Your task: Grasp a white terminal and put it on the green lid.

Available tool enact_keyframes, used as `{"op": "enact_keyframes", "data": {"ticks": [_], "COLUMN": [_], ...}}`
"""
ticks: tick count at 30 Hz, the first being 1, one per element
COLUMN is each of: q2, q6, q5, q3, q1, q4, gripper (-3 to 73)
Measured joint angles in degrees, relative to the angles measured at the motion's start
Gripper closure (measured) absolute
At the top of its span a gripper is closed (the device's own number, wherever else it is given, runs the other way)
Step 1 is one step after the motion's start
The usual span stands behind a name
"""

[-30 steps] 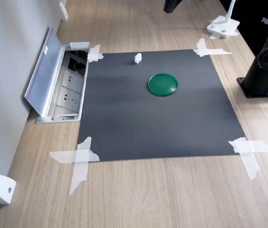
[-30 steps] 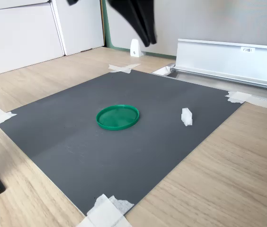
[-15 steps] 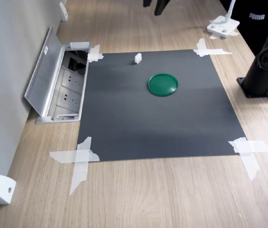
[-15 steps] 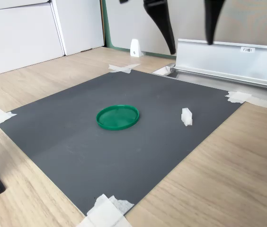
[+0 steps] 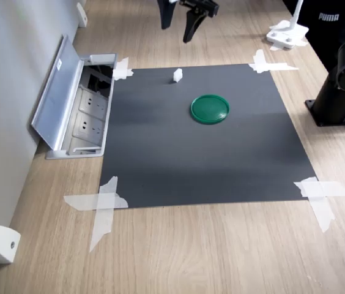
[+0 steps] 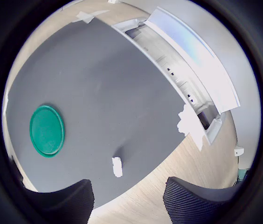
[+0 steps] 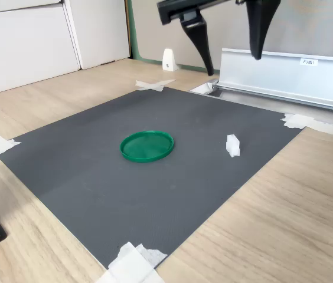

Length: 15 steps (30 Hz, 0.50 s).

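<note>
Socket box (image 5: 77, 101): at the first exterior view's left, sunk in the wooden desk (image 5: 209, 251) beside the mat, its metal flap propped open; a row of power sockets shows inside, nothing loose that I can make out.

Black mat (image 5: 203, 159): taped at its 4 corners with white tape strips (image 5: 102, 205); only 2 things lie on it.

Gripper (image 5: 180, 27): fingers spread wide apart and empty, hanging in the air above the far edge of the mat; the second exterior view shows the 2 dark fingers (image 7: 201, 44) pointing down, well clear of the surface.

White terminal (image 5: 177, 75): stands on the mat near its far edge, untouched. In the first exterior view it sits almost straight below the open fingers. In the wrist view the white terminal (image 6: 117, 167) lies ahead of and between the 2 fingertips, nearer the one on that picture's left side. Its long axis appears to run roughly in line with the gap, not across it, though the block is small and this is uncertain.

Coming move: judged a straight descent with a small sideways trim, so the fingers close across the block's short side.

Green lid (image 5: 210, 108): right of the terminal in the first exterior view, apart from it, flat on the mat, rim up, holding nothing.

Camera stand (image 5: 344, 79): black, at the first exterior view's right edge, off the mat.
</note>
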Motion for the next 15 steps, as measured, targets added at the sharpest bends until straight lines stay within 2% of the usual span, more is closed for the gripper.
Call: {"op": "enact_keyframes", "data": {"ticks": [5, 15], "q2": [2.6, 3.7], "q6": [-0.7, -2.4], "q5": [-2.2, -11.2], "q3": [0.8, 9.8], "q1": [0.0, 0.0], "q4": [-1.3, -2.1], "gripper": [5.6, 5.6]}}
